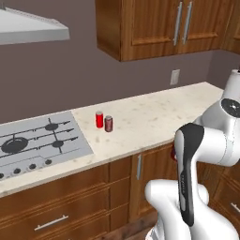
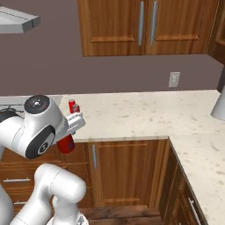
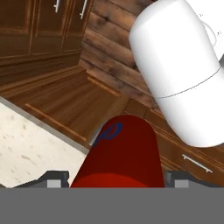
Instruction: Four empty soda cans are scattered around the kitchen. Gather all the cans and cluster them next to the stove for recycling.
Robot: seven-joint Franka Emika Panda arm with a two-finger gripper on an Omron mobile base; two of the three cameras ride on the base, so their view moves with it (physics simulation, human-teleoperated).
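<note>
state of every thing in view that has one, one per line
gripper: shut on a red can
held can: off the counter, in front of the cabinet
two cans: upright on the counter, right of the stove
stove: bare, no flame seen
wall cabinet doors: closed
base cabinet door: closed

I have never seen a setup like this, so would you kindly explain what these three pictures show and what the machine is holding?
This is a simulated kitchen. The white arm belongs to a robot on a driving base. Two pictures come from cameras on that base, behind the arm to its left and right; the third looks along its gripper. On the pale counter, right of the stove, stand two red soda cans close together. The gripper holds a third red can, off the counter, in front of the wooden cabinets.
</note>
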